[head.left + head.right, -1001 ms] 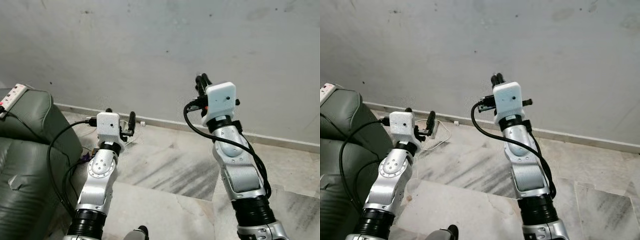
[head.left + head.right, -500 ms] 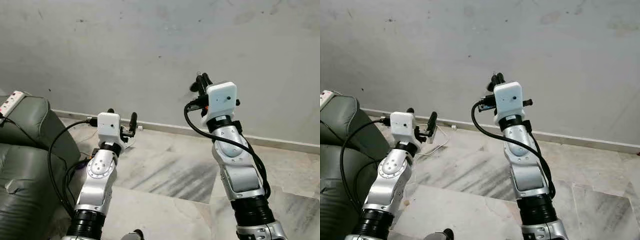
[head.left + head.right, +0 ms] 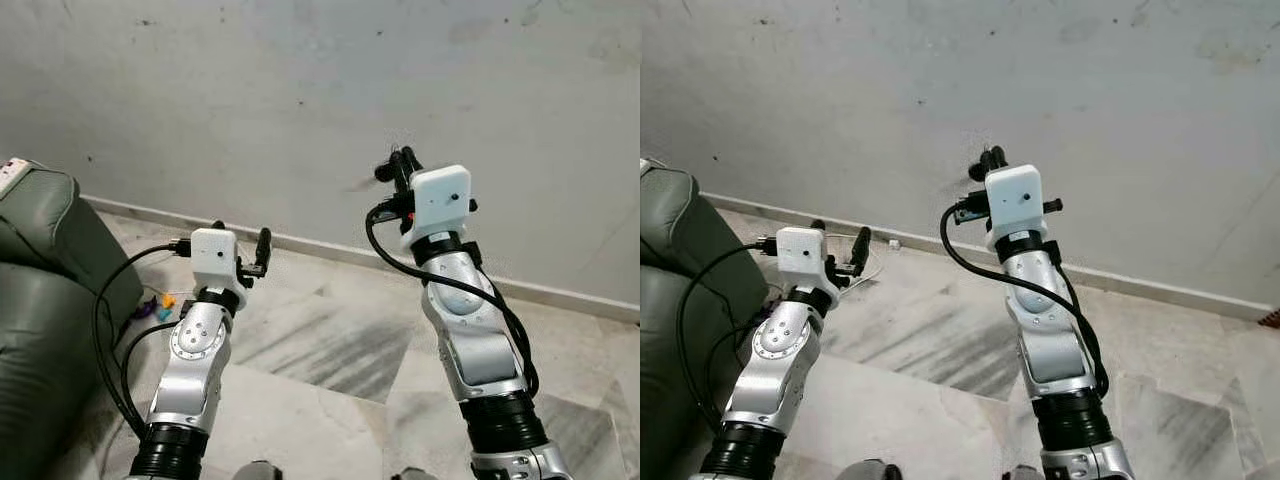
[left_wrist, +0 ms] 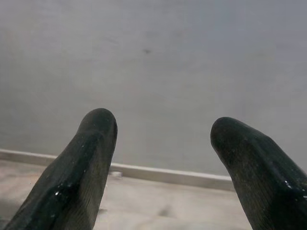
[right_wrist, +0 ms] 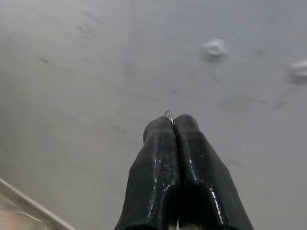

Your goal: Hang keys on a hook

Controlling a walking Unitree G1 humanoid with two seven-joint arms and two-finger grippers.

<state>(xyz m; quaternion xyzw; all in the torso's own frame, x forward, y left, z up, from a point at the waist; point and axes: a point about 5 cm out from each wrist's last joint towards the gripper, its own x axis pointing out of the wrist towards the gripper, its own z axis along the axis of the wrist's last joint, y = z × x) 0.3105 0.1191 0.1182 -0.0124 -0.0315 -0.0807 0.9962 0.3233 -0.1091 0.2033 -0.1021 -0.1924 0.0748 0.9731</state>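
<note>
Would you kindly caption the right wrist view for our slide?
Right gripper shut on a key ring, facing the grey wall.

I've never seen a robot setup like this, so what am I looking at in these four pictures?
A humanoid robot looks down at its own two silver arms, facing a grey wall over a marble floor. Two pictures come from its head; the other two come from cameras on each wrist. A green sofa stands at its left. The left gripper has its jaws open and empty. The right gripper, raised toward the wall, has its jaws shut on a thin metal ring, probably the key ring. Two small knobs on the wall may be hooks.
</note>
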